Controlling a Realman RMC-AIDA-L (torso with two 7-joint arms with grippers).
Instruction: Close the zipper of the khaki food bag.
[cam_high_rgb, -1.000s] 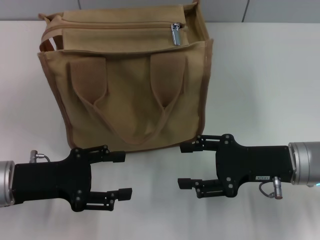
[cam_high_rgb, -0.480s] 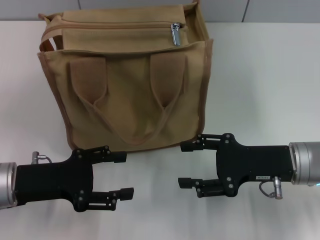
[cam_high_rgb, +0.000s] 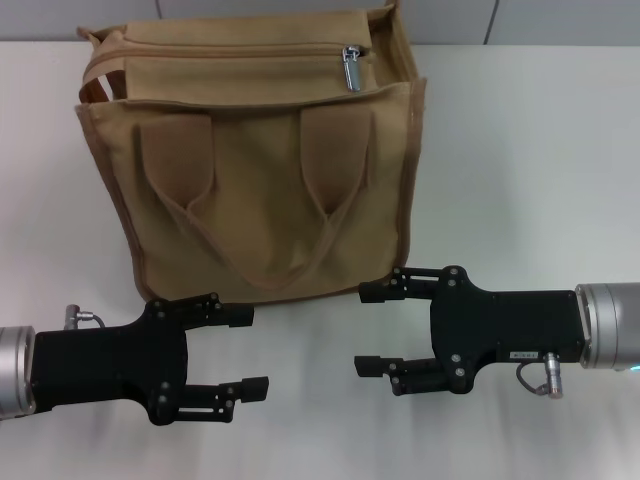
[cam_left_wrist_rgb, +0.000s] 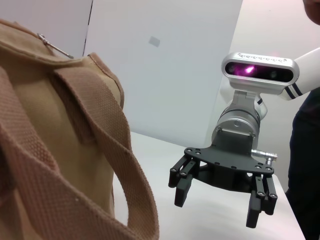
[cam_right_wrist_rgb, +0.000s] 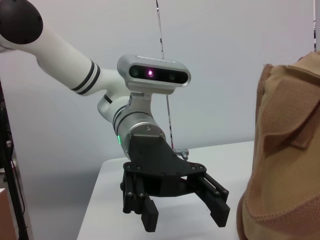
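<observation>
A boxy tan-khaki canvas food bag with darker brown edge trim (cam_high_rgb: 260, 190) is seen standing upright on a white tabletop (cam_high_rgb: 520, 170), toward the far side of it and a little to the robot's left of centre. One looped brown fabric handle is being shown hanging bowed out from its near face. A long khaki-taped zipper line (cam_high_rgb: 230, 52) is running across the top flap, and its small shiny silver metal pull tab (cam_high_rgb: 352, 68) is hanging near the right end of that line, over the flap's front edge. The black left gripper (cam_high_rgb: 248, 350) is being held low over the table, just in front of the bag's near left corner, fingers spread apart and nothing between them. The black right gripper (cam_high_rgb: 368, 328) is being held beside it, in front of the bag's near right corner, fingers likewise spread and holding nothing. The two grippers are pointing toward each other, apart from the bag and from one another. In the wrist views each gripper is seen from the opposite arm, beside the bag's canvas.
</observation>
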